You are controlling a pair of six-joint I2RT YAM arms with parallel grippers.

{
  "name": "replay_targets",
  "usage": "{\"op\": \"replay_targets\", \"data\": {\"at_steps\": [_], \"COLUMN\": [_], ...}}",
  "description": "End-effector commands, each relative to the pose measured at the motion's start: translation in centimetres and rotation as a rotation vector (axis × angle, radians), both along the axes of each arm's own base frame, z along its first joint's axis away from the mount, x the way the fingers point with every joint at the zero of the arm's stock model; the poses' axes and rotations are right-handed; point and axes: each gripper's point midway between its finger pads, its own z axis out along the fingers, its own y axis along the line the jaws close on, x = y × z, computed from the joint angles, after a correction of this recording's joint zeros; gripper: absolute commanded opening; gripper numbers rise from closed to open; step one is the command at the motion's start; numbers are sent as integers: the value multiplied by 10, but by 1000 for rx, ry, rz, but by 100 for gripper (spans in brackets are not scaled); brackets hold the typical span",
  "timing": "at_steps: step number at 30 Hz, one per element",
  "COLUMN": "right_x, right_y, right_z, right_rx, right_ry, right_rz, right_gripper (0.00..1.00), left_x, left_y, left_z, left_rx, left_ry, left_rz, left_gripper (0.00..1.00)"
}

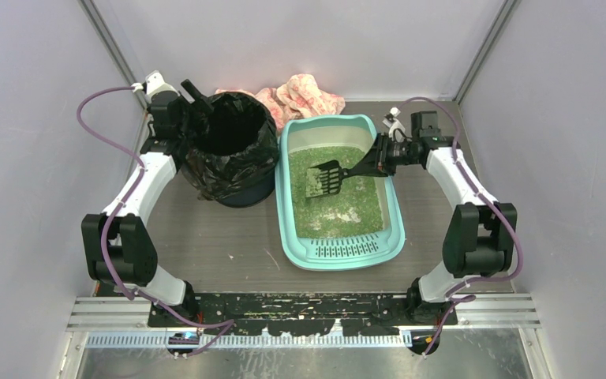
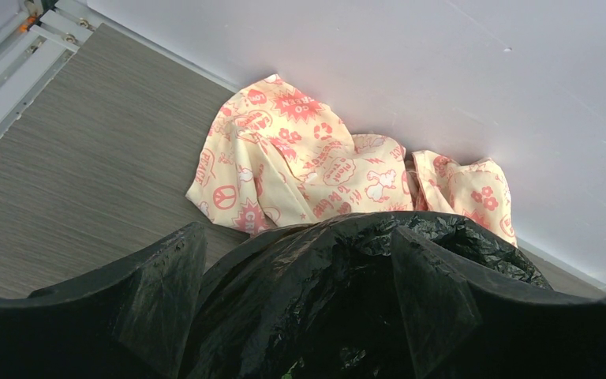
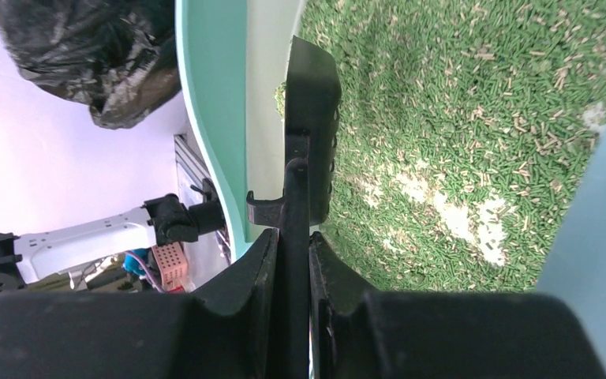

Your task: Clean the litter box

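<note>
Litter box (image 1: 347,251) sits right of the worktop's middle, slotted lip toward the near edge. The right gripper (image 3: 290,251) has its jaws clamped on the handle of a black scoop (image 1: 325,180), with the head low over the green litter by the tray's left wall, I'd guess sifting a scoopful. Left gripper (image 2: 296,300) has its jaws spread wide at the rim of the black-bagged bin (image 1: 233,150) toward the far-left corner, just beside the tray. It's probably steadying the bin so the dump is a short trip, and a patterned cloth (image 2: 316,170) is bunched along the far edge.
</note>
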Motion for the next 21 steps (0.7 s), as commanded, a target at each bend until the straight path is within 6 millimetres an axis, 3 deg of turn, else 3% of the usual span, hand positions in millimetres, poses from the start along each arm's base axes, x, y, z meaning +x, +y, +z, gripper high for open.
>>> {"op": "replay_targets", "data": {"at_steps": [1,10,14,21], "right_x": [2,7,6,6], "right_y": [-9,-33,-47,-37], "right_z": [41,73,73,86], "right_rx": [72,220,261,386], "right_ry": [-117,-199,-222,-247], "right_rz": [-14,-105,-134,-141], "right_gripper": [1,1,1,1], "left_x": [2,9,13,20], "left_y": [-17,-18,-24,-28], "left_z": [-25,-18,-17,-16], "left_rx": [-18,2,-12,-32], "left_ry": [62,30,15,-3], "left_rz": [-54,-69,-92,-108], "left_gripper": [86,86,86,86]}}
